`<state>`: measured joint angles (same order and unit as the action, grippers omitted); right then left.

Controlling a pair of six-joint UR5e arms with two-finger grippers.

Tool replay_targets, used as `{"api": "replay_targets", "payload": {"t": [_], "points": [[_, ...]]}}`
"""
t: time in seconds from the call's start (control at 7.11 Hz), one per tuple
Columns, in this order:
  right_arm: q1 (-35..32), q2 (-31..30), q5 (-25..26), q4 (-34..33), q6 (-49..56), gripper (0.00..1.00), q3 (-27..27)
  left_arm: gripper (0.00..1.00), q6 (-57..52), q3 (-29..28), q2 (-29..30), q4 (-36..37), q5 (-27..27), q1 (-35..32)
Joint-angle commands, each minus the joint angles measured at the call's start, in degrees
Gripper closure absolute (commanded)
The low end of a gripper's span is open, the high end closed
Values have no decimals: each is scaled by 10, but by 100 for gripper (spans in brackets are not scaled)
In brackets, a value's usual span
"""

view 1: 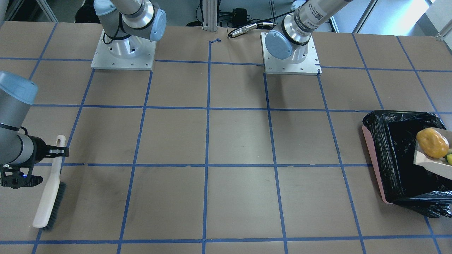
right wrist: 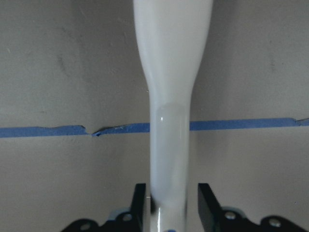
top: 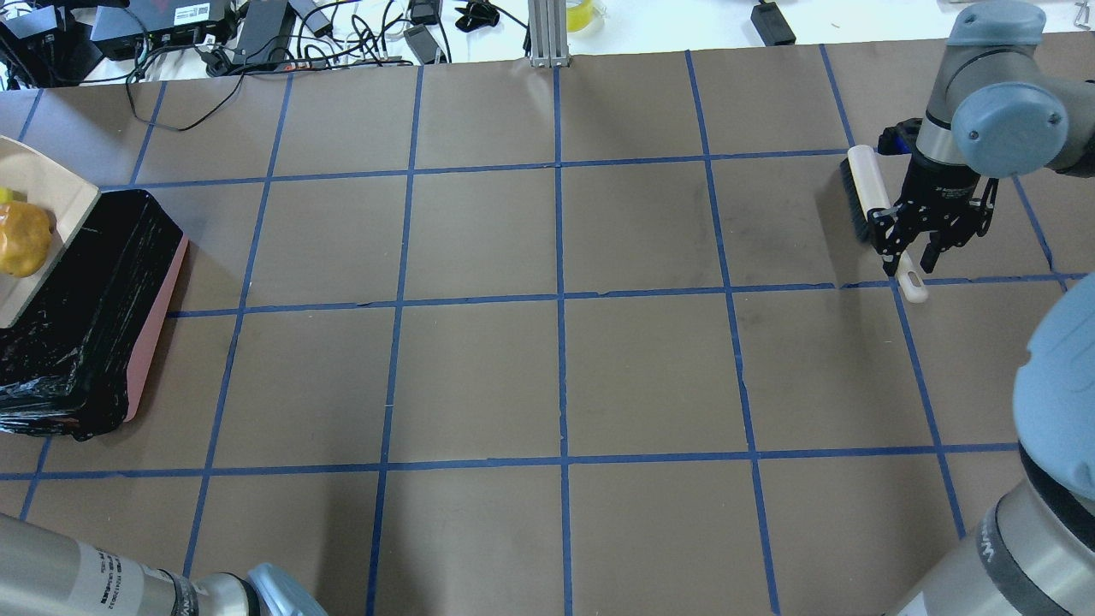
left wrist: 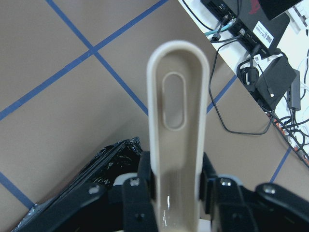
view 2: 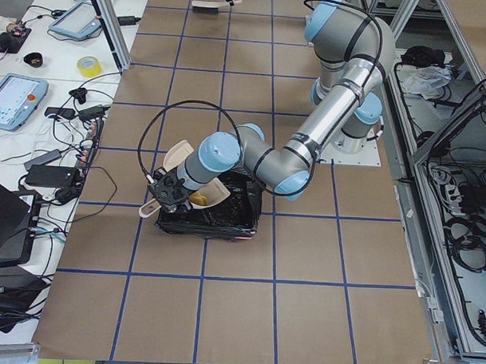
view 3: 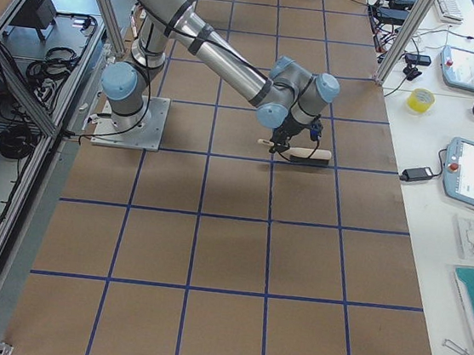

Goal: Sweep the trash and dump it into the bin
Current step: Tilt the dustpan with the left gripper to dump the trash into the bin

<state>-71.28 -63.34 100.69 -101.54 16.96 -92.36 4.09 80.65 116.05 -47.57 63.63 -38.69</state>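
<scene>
Brown, blue-taped table [top: 556, 376], cluttered benches [view 2: 48, 43] beyond; left gripper [left wrist: 176, 183] clamps the dustpan [top: 47, 184] over the bin [top: 103, 282], right gripper [right wrist: 168, 198] is open around the brush [view 1: 49, 197].

Beige dustpan handle [left wrist: 177, 121] clamped btwn black jaws, black-bagged bin [left wrist: 99, 171] lower left, electronics [left wrist: 277, 79] top right

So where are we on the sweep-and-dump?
Done: sweeping, apparently; no trash shows on the table. In hand: left gripper shut on the dustpan handle, pan over the bin, with the potato-like lump and a bit of sponge on it; right gripper is open around the brush. Left: tip the pan out. The bread piece isn't visible.
</scene>
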Motion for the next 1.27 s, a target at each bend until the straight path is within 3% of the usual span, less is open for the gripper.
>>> {"api": "replay_targets", "payload": {"t": [0.0,0.14,0.42,0.56,0.98,1.12], "points": [[0,-1,-1,-4,1,10,1,100,5,-8,21,34,-23,0],[0,-8,0,-20,-2,1,9,100,13,-35,37,48,-24,0],[0,-63,-1,-22,-2,0,27,100,12,-54,46,54,-59,0],[0,-104,-3,-11,0,0,32,100,7,-52,46,96,-64,-1],[-4,-238,-27,62,4,0,39,100,-12,-17,35,188,-64,-7],[-10,-268,-68,76,-1,0,43,100,-5,8,26,224,-64,-15]]}}
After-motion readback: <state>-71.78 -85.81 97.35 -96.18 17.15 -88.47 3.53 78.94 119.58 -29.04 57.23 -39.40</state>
